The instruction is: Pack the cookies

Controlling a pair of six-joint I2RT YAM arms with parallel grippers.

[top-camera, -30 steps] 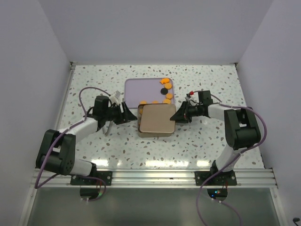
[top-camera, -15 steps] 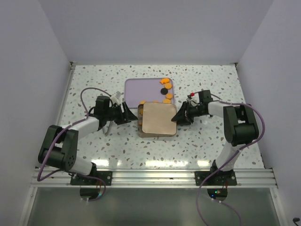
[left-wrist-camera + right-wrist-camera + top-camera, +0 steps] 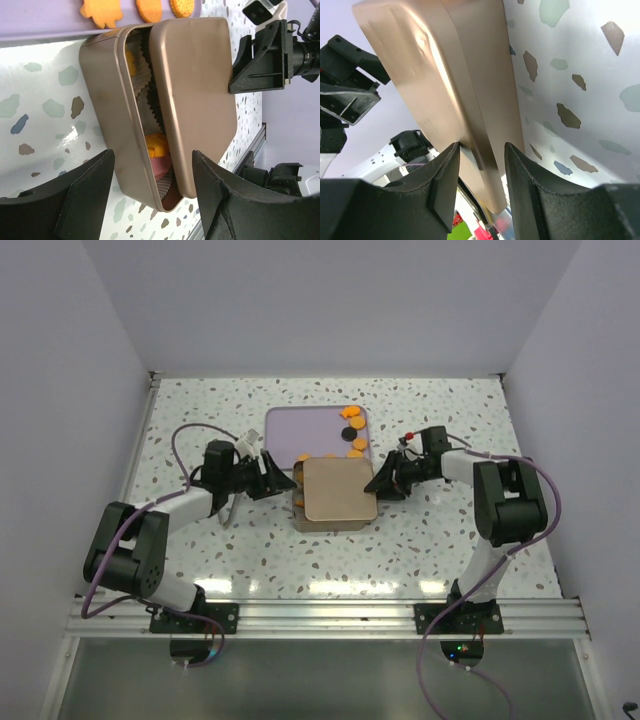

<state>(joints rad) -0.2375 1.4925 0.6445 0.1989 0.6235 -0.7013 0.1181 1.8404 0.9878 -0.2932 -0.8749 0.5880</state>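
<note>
A gold square tin [image 3: 298, 502] sits mid-table with its lid [image 3: 338, 490] lying askew on top. In the left wrist view a gap between tin [image 3: 107, 95] and lid [image 3: 197, 85] shows white paper cups, an orange cookie [image 3: 156, 145] and a pink one [image 3: 162, 166]. More orange cookies [image 3: 352, 420] and a black one [image 3: 350, 434] lie on the lavender tray [image 3: 305, 425]. My left gripper [image 3: 278, 478] [image 3: 153, 152] stands open around the tin's left corner. My right gripper [image 3: 380, 481] [image 3: 482, 146] is open astride the tin's right edge, its upper finger against the lid.
The tray lies just behind the tin, its front edge touching it. Orange cookies [image 3: 150, 7] on the tray show at the top of the left wrist view. White walls enclose the table on three sides. A metal rail [image 3: 330, 615] runs along the near edge.
The right gripper's jaws have widened at the tin's right edge. The lid has slid slightly back and to the right on the tin. Both wrists edged a little toward the back.
</note>
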